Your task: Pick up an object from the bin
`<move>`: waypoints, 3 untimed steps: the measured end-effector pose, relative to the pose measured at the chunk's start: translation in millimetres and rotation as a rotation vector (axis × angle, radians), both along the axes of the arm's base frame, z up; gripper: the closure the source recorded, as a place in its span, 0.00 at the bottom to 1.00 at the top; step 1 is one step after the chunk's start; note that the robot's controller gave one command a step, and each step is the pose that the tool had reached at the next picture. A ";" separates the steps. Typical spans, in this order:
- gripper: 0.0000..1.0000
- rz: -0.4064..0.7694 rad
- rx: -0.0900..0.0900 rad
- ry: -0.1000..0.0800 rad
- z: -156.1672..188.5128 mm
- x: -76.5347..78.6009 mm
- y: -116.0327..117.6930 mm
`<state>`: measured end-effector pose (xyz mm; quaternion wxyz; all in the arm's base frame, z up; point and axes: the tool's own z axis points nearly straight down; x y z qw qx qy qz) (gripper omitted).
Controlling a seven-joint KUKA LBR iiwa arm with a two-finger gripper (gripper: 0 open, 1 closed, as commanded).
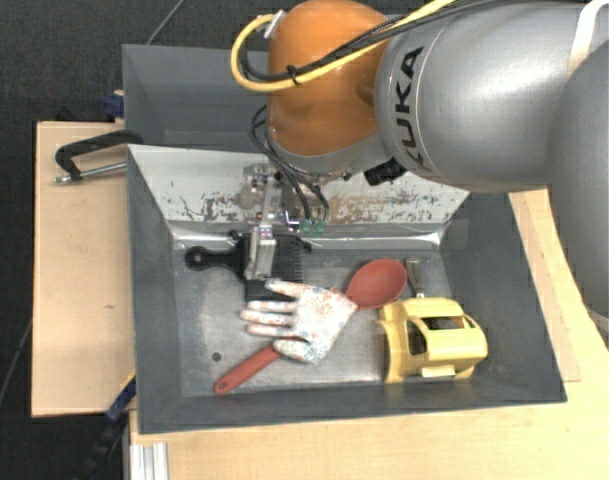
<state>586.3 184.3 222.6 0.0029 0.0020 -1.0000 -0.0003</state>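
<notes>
1. Under me the grey metal bin point(199, 328) has a flat floor with sloping walls; its far wall is scuffed.
2. A black brush point(206, 258) lies at the far left of the floor, handle pointing left.
3. A small white speckled glove point(306, 318) lies near the middle, fingers pointing left.
4. A red spoon point(376, 282) lies aslant, bowl far and right, handle running near and left beneath the glove.
5. A hollow yellow plastic piece point(431, 340) sits at the near right, just beside the spoon's bowl.

Black "KUKA" lettering — first letter partly hidden, on the silver arm point(504, 88)
</notes>
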 end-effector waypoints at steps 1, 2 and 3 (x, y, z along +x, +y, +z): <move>0.00 -0.003 0.002 -0.009 5.5 1.6 -1.3; 0.00 -0.083 0.002 -0.008 -70.6 7.1 -13.1; 0.00 -0.170 0.000 0.000 -117.3 6.2 -18.6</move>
